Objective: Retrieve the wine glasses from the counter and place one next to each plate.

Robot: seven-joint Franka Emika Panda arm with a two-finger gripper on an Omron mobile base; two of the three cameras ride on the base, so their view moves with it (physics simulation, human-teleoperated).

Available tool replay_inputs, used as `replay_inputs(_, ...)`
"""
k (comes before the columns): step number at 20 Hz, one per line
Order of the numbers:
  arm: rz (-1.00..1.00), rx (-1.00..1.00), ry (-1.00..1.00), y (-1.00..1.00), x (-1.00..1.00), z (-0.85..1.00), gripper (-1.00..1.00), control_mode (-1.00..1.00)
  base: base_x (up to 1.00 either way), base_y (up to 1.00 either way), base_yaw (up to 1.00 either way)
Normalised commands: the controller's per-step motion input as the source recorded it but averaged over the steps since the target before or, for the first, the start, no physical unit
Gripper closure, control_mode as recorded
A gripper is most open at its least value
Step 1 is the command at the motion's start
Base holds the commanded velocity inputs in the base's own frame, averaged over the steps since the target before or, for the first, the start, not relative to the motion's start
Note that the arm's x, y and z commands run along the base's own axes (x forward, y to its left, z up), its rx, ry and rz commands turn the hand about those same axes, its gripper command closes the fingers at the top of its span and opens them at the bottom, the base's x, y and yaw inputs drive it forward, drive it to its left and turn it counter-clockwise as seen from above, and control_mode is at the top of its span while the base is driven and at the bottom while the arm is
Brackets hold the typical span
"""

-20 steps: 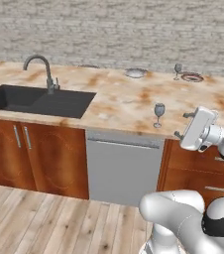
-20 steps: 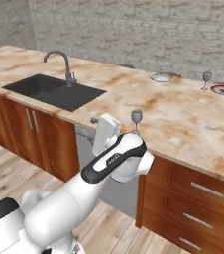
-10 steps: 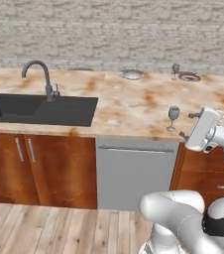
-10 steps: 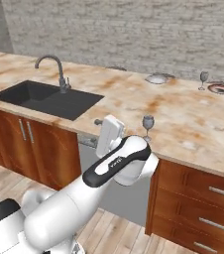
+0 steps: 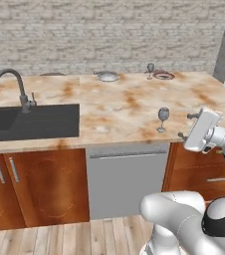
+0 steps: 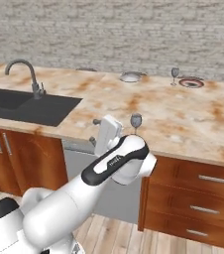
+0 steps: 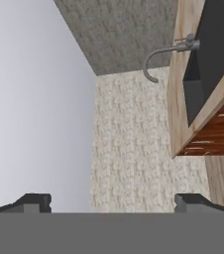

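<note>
Pincer (image 7: 112, 202) wide open (nothing held)

You've got a glossy white arm (image 6: 59, 208) with rounded links, a black band (image 6: 115, 161) with small white lettering on the forearm, dark joint caps (image 5: 223, 223), a boxy white hand (image 5: 202, 130) with small dark studs, and dark fingertips (image 7: 33, 201).

— Where are the glasses standing?
— One wine glass (image 5: 163, 118) is near the front edge of the counter (image 5: 119, 107), above the dishwasher (image 5: 127, 180). The second glass (image 5: 150, 70) is at one o'clock, far back, between two plates (image 5: 107, 76) (image 5: 164, 75).
— And the sink (image 5: 30, 122)?
— At nine o'clock, with the faucet (image 5: 15, 87) behind it.
</note>
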Motion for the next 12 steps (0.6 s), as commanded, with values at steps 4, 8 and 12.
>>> replay_inputs(4,0.00,0.00,0.00,0.00,0.00,0.00,-1.00,1.00,0.07,-0.13,-0.27)
replay_inputs(8,0.00,0.00,0.00,0.00,0.00,0.00,-1.00,1.00,0.69,-0.11,-0.08)
replay_inputs(12,0.00,0.00,0.00,0.00,0.00,0.00,-1.00,1.00,0.98,-0.31,0.00)
